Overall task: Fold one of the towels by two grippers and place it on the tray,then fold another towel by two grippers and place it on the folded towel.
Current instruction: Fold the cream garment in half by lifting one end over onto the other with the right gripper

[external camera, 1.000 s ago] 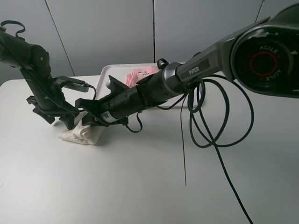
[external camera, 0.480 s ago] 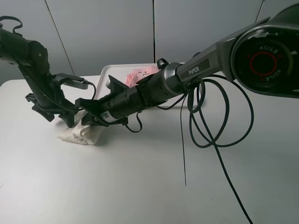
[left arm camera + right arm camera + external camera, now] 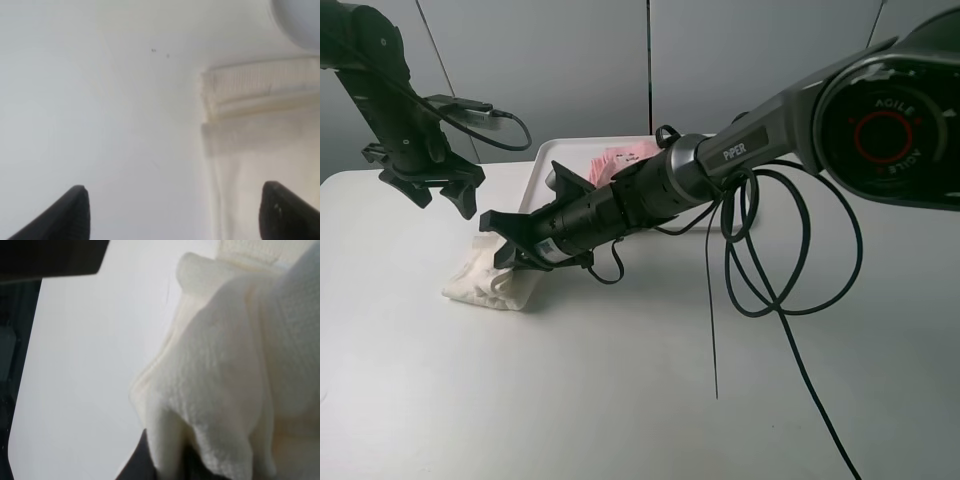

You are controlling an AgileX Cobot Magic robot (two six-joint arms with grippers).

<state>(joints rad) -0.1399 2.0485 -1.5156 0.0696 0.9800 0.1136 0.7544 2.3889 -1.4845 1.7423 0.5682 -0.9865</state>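
The cream-white towel (image 3: 480, 283) lies bunched on the table, left of the tray (image 3: 542, 160). My right gripper (image 3: 508, 256) reaches across from the right and is shut on the towel's raised edge. In the right wrist view the towel (image 3: 225, 365) fills the right part of the picture, pinched in the right gripper (image 3: 167, 467). My left gripper (image 3: 444, 200) hangs open in the air above and behind the towel, touching nothing. The left wrist view shows the left gripper (image 3: 177, 215) wide open over bare table, the towel's folded edge (image 3: 260, 125) to one side. The pink towel (image 3: 620, 160) lies folded on the tray.
The right arm's long black body (image 3: 720, 165) stretches over the tray and table. Loose black cables (image 3: 760, 260) hang in loops onto the table at the right. A grey wall stands behind the table.
My left gripper has lifted off the cream-white towel and gone up and back to the left, still open. The right gripper and the towel have stayed put.
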